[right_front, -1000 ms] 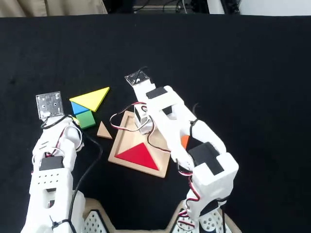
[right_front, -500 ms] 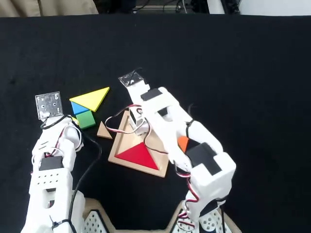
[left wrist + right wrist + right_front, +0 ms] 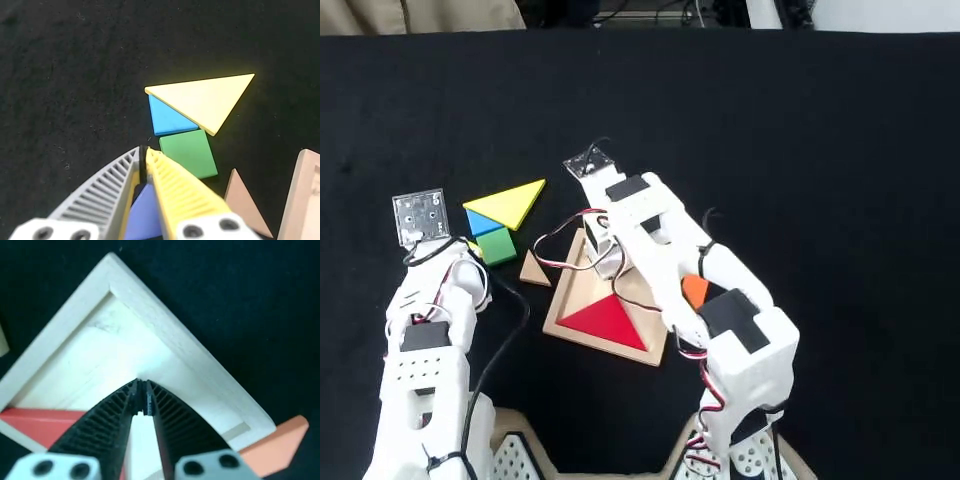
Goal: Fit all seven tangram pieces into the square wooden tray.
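The square wooden tray (image 3: 558, 300) lies turned like a diamond, with a red triangle (image 3: 605, 320) in its near part. My right gripper (image 3: 142, 390) is shut and empty, low over the bare tray floor, with the red triangle (image 3: 35, 425) beside it. An orange piece (image 3: 695, 290) lies off the tray's right rim, partly under that arm. Left of the tray lie a yellow triangle (image 3: 205, 100), a blue piece (image 3: 167, 117), a green square (image 3: 189, 152) and a small tan triangle (image 3: 245, 202). My left gripper (image 3: 145, 152) is shut just short of the green square; a violet-blue piece (image 3: 145, 212) shows between its fingers' bases.
Black cloth covers the table. Wide free room lies beyond the pieces and to the right. The right arm's body spans the tray's right half in the high view. The tray's rim (image 3: 305, 195) is close beside the tan triangle.
The right arm has shifted a little to the left over the tray's far corner. The left arm and the loose pieces have not moved.
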You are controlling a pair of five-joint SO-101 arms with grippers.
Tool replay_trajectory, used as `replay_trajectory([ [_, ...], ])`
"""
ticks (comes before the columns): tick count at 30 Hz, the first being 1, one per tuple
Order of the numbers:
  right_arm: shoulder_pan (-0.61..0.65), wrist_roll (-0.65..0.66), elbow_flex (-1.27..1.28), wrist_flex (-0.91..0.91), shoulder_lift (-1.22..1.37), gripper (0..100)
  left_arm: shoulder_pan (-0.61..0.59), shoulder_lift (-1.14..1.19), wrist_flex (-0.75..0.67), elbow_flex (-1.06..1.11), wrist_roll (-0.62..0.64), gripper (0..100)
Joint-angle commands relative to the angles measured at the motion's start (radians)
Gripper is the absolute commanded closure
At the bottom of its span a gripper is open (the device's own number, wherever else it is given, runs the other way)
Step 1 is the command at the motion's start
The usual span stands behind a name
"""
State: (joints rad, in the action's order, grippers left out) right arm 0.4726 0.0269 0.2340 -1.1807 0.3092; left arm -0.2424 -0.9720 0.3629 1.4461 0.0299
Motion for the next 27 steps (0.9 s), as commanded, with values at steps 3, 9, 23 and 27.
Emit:
replay_trajectory([
  [3, -0.084, 0.008, 0.024, -0.066, -0.134, 98.7, -0.015, -0.017, -0.018, -0.019, 0.012, 97],
  [9, -0.114, 0.008, 0.059, -0.032, -0.074, 98.7, -0.018, -0.017, -0.017, -0.016, 0.012, 97],
  [23, -0.229, 0.008, -0.15, -0.075, 0.105, 98.7, -0.012, -0.017, -0.017, -0.015, 0.012, 97],
  [27, -0.222, 0.008, -0.226, -0.074, 0.142, 98.7, -0.01, -0.017, -0.018, -0.015, 0.012, 97],
])
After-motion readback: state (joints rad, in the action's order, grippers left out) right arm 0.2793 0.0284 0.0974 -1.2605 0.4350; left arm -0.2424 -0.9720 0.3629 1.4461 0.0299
